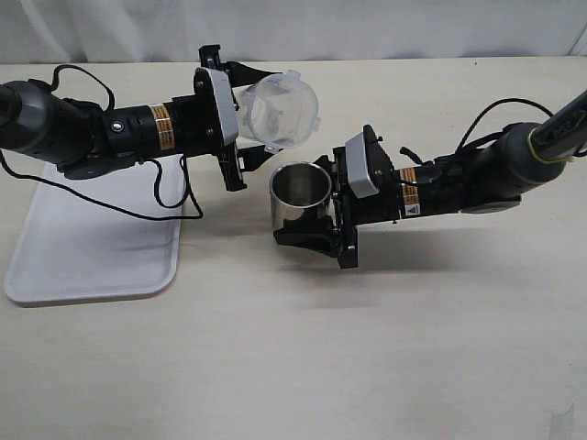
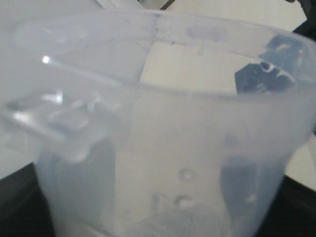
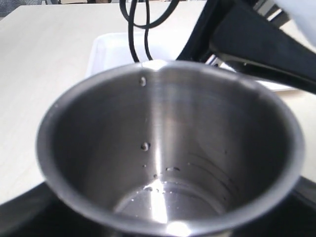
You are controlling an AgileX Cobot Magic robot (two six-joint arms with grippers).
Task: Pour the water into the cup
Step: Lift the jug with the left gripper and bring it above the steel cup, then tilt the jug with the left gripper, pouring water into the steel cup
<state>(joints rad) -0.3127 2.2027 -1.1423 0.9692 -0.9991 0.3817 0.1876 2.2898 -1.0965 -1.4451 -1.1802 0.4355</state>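
The setting reads as a robotics laboratory or test bench. A plain, pale desk [image 1: 293, 367] is closed off along its far edge by a white fabric backdrop [image 1: 385, 27]. Two black robot arms, the left arm [image 1: 55, 124] and the right arm [image 1: 495, 170], are stretched over the desk. Loose black cables [image 3: 130, 29] are strung from them, and orange warning labels [image 1: 161, 126] are fixed near their wrists. A white plastic tray [image 1: 83, 266] is set by the desk's left edge.
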